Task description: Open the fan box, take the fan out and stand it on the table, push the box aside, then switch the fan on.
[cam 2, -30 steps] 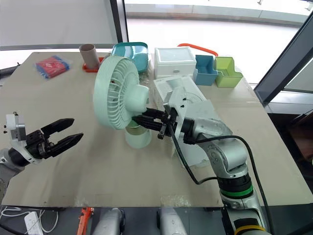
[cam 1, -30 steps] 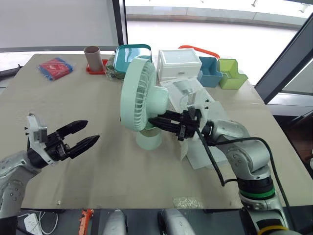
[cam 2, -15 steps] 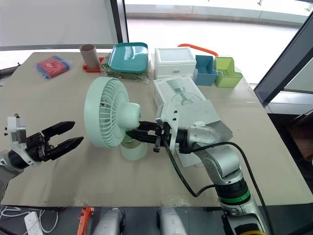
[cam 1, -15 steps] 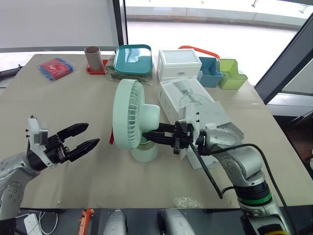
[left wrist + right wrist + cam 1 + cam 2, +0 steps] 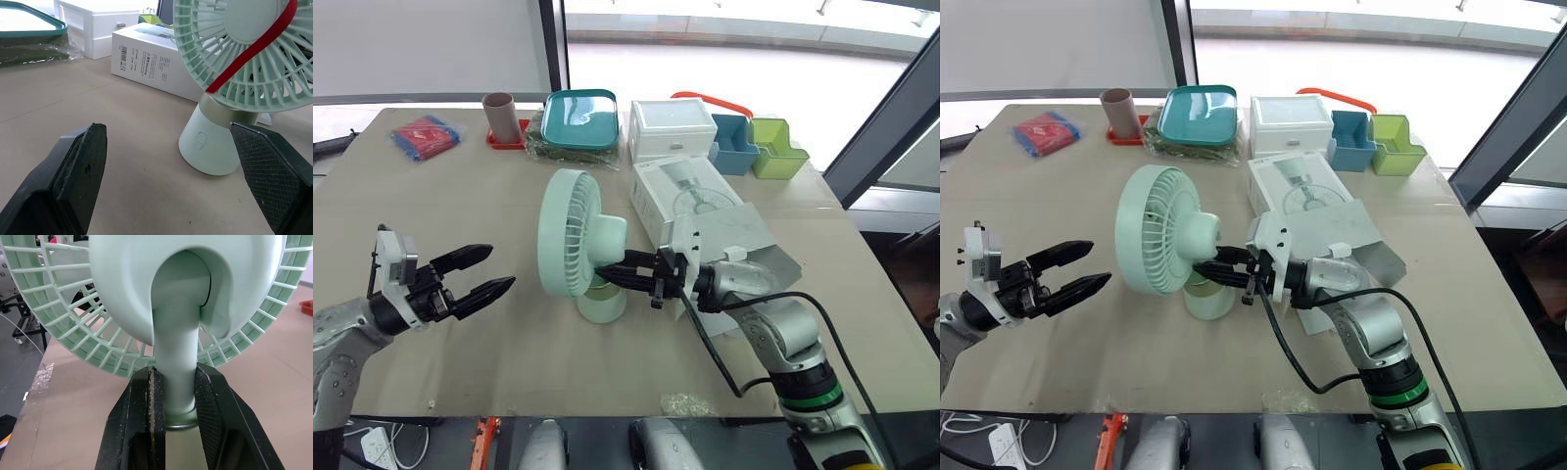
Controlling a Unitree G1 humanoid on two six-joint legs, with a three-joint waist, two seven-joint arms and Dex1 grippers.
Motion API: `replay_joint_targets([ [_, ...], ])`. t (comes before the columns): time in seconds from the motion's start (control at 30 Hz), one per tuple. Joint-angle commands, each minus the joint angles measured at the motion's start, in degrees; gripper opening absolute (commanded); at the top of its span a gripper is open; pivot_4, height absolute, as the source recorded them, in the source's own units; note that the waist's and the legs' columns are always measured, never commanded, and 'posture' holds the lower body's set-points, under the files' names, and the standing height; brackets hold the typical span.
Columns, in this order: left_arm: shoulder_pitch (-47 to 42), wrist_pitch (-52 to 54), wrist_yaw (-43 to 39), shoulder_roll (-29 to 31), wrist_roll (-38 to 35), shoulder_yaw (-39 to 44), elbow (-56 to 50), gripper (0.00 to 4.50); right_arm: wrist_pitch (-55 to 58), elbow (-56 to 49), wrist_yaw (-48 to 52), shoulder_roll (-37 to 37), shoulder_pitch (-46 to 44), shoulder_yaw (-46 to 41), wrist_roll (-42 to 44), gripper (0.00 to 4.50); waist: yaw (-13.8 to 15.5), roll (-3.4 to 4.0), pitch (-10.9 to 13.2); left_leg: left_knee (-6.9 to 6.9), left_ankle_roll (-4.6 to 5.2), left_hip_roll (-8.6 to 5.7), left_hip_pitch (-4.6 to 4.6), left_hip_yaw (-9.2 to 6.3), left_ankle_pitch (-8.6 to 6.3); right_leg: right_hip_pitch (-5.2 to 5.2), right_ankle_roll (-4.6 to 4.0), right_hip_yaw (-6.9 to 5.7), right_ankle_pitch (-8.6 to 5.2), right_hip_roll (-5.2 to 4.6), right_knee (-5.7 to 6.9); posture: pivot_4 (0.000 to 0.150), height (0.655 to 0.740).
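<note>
Standing upright on the worktop (image 5: 450,196), the fan (image 5: 570,238) is just beside the fan box (image 5: 695,201), which lies flat with its end flap open.

Head views: the right hand (image 5: 609,272) reaches in from the box side and pinches the fan's neck below the motor housing. The left hand (image 5: 499,267) hovers apart from the fan, its fingers spread, facing the grille.

Left wrist view: the base (image 5: 212,147) sits flat on the worktop. There is a small button-like mark (image 5: 200,140) low on its front (probably the switch). A red strap (image 5: 254,46) crosses the grille (image 5: 230,58).

Right wrist view: both fingers (image 5: 146,401) are pressed against the neck (image 5: 177,367), one on each side.

Handling judgement: hollow plastic, so likely light and top-heavy. The grille ribs look thin and would flex or snap under a squeeze. The smooth, round neck could swivel in a two-finger pinch. Best holds are the neck or the base, never the grille. Pressing the button may slide the light base, so steady it first.
</note>
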Motion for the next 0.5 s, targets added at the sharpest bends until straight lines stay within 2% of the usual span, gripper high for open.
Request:
replay_joint_targets([
  [0.03, -0.75, -0.47, -0.43, 0.81, 1.21, -0.60, -0.14, 4.44, -2.65, -0.80, -0.03, 1.23, -0.29, -0.95, 0.72, 0.62, -0.01, 0.00, 0.00, 0.00, 0.00, 0.00, 0.00, 0.00, 0.00, 0.00, 0.00, 0.00, 0.00, 0.00, 0.01, 0.150, 0.7400],
  [0.2, -2.90, -0.37, 1.13, 0.13, 3.35, -2.56, 1.68, 4.44, -2.84, -0.32, -0.36, 1.82, 0.10, -0.90, 0.36, 0.62, 0.03, 0.00, 0.00, 0.00, 0.00, 0.00, 0.01, 0.00, 0.00, 0.00, 0.00, 0.00, 0.00, 0.00, 0.02, 0.150, 0.7400],
  [0.27, -3.26, -1.49, -0.60, -0.27, 3.52, -3.47, 1.90, 3.85, -2.96, -0.37, -0.28, 1.77, 0.30, -0.89, 0.25, 0.62, 0.05, 0.00, 0.00, 0.02, 0.00, -0.01, 0.00, -0.01, 0.00, 0.00, 0.00, -0.01, 0.00, 0.00, 0.02, 0.150, 0.7400],
  [0.3, -3.46, -0.95, -0.21, -0.41, 3.50, -3.77, 2.13, 3.79, -2.91, -0.48, -0.35, 1.79, 0.35, -0.86, 0.21, 0.62, 0.04, 0.00, 0.00, 0.03, 0.00, -0.01, 0.00, 0.00, 0.00, 0.01, 0.00, 0.00, 0.00, -0.01, 0.03, 0.150, 0.7400],
  [0.5, -4.88, -1.48, 0.01, -1.55, 5.29, -6.73, 3.15, 1.76, -2.73, -0.77, -0.55, 1.69, 0.49, -1.14, 0.34, 0.62, 0.03, 0.00, 0.00, 0.06, 0.00, -0.01, 0.01, -0.01, 0.00, 0.00, 0.00, 0.00, 0.00, 0.00, 0.10, 0.150, 0.7400],
])
